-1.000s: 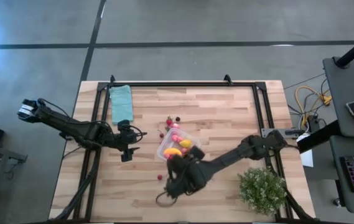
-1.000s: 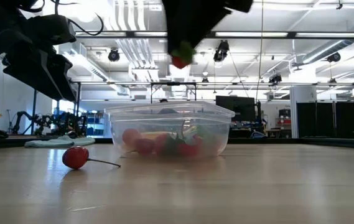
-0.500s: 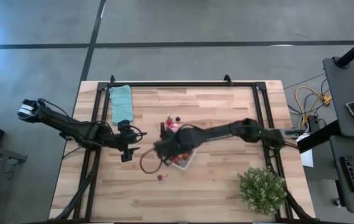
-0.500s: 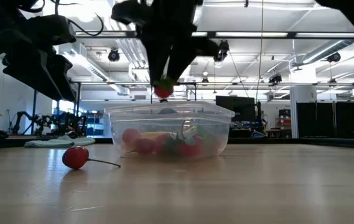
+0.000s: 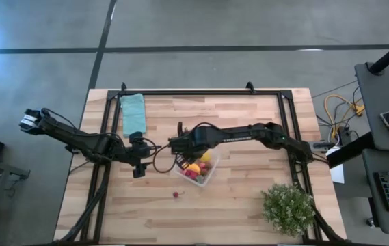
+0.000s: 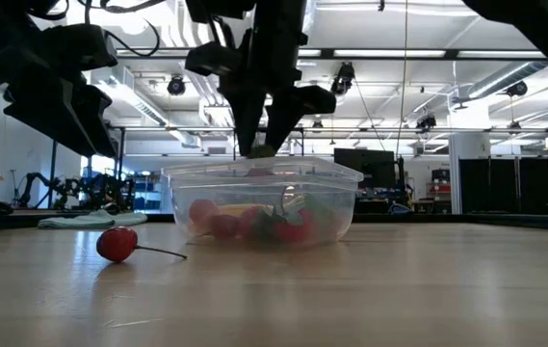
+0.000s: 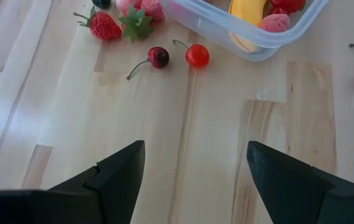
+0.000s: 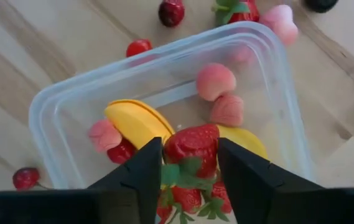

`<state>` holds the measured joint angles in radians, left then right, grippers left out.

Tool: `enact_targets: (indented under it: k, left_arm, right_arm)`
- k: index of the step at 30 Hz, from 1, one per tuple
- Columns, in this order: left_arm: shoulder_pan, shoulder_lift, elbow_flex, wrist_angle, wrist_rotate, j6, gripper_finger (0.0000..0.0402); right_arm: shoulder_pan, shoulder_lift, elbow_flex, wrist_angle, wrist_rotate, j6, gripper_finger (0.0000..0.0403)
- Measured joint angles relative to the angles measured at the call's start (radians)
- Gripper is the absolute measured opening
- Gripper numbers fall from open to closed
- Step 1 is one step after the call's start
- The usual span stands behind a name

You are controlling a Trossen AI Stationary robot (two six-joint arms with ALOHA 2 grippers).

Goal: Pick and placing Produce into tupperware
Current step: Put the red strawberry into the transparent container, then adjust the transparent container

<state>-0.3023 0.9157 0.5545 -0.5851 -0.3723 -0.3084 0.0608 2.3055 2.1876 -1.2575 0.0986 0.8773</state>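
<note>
The clear tupperware (image 5: 206, 174) stands mid-table with several produce pieces inside: yellow, pink and red ones (image 8: 136, 121). My right gripper (image 5: 182, 145) hangs over its open top (image 6: 264, 172), shut on a red strawberry (image 8: 192, 146). More produce lies on the wood: a cherry (image 6: 117, 243) near the tub's near side, and a strawberry (image 7: 104, 26) and two cherries (image 7: 196, 55) by its far-left side. My left gripper (image 7: 195, 162) waits open to the tub's left, above bare wood (image 5: 138, 164). My right gripper pinches the strawberry's two sides (image 8: 170, 149) between its two fingers. The fingers come from above and point steeply down into the tub's opening. The strawberry is lifted clear, just over the pieces lying in the tub (image 6: 259, 149).
A folded teal cloth (image 5: 134, 113) lies at the far left. A bushy green potted plant (image 5: 290, 208) stands at the near right corner. Black frame rails (image 5: 201, 92) run along the table's far and side edges. Bare wood lies near the front edge.
My right gripper has swung from the tub's near side toward the far edge, carrying the strawberry to a spot over the tub. It has tipped to point more steeply down and sunk a little. The tub and loose produce have stayed put.
</note>
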Motion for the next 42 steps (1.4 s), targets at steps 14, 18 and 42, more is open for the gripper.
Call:
enact_targets:
  k: [14,18,42]
  left_arm:
    - [0.001,0.000,-0.001,0.004,-0.053,0.001,0.0267]
    - [0.002,0.000,-0.006,0.031,-0.057,0.011,0.0267]
    - [0.081,0.128,-0.155,0.534,0.031,0.137,0.0241]
  right_arm:
    - [0.092,-0.037,0.000,-0.013,0.109,0.094,0.0257]
    - [0.151,-0.101,0.000,-0.014,0.323,0.190,0.0251]
    - [0.341,-0.307,-0.026,-0.313,0.777,0.703,0.0183]
